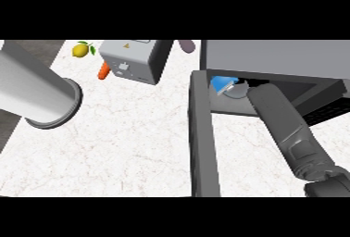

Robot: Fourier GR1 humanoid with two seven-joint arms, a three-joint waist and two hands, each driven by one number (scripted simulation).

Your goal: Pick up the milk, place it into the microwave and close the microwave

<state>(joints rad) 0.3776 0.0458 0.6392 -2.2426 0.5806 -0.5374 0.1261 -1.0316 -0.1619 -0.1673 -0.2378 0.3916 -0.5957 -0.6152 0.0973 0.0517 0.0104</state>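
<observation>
The milk (pixel 221 84), a blue and white carton, lies inside the open microwave (pixel 273 58) at the left of its cavity. My right forearm reaches from the lower right into the cavity. Only a small light grey part of the right hand (pixel 254 83) shows there, right beside the milk; the microwave's top hides the rest. The microwave door (pixel 203 143) stands wide open, swung toward me along the cavity's left side. A large grey cylinder stands on the counter at the upper left; my left hand does not show.
A grey boxy appliance (pixel 133 60) stands at the back of the counter. A lemon (pixel 82 49) and a carrot (pixel 104 71) lie to its left, a purple item (pixel 186 45) to its right. White marble counter (pixel 130 148) spreads left of the door.
</observation>
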